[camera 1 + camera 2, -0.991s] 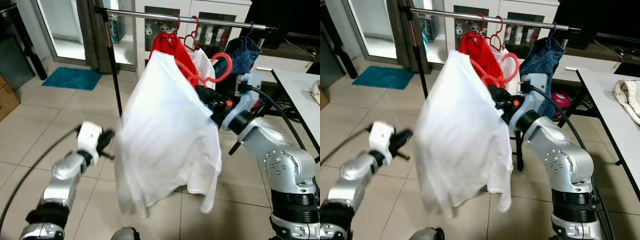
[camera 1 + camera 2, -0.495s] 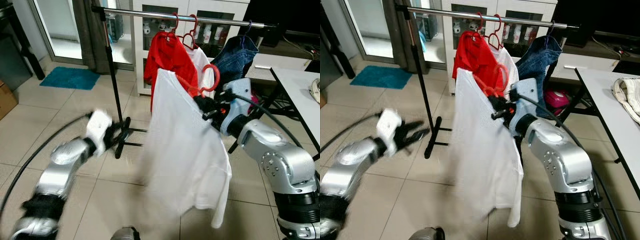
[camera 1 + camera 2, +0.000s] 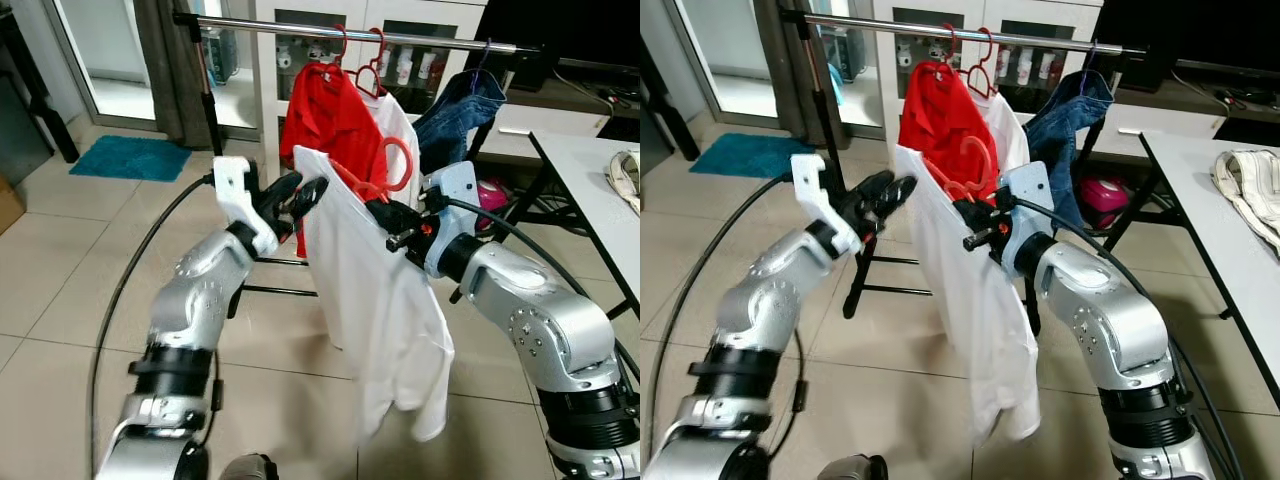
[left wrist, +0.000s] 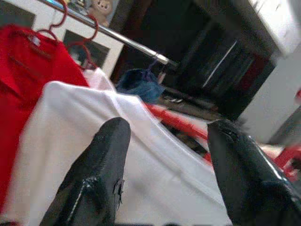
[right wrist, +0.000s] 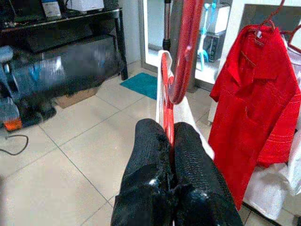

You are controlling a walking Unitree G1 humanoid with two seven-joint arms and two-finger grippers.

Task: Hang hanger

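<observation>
The red hanger point(image 3: 385, 175) is plastic, with a rounded hook that stands free in the air, below the metal rail point(image 3: 400, 38) and not yet over it. It sits tilted, its hook leaning toward the garments already on the rail. A white shirt point(image 3: 375, 300) is draped on it, one shoulder raised to the robot's left, the cloth falling long and loose toward the floor. The right gripper point(image 5: 169, 141) has its jaws closed on the hanger's red bar near the neck.
</observation>
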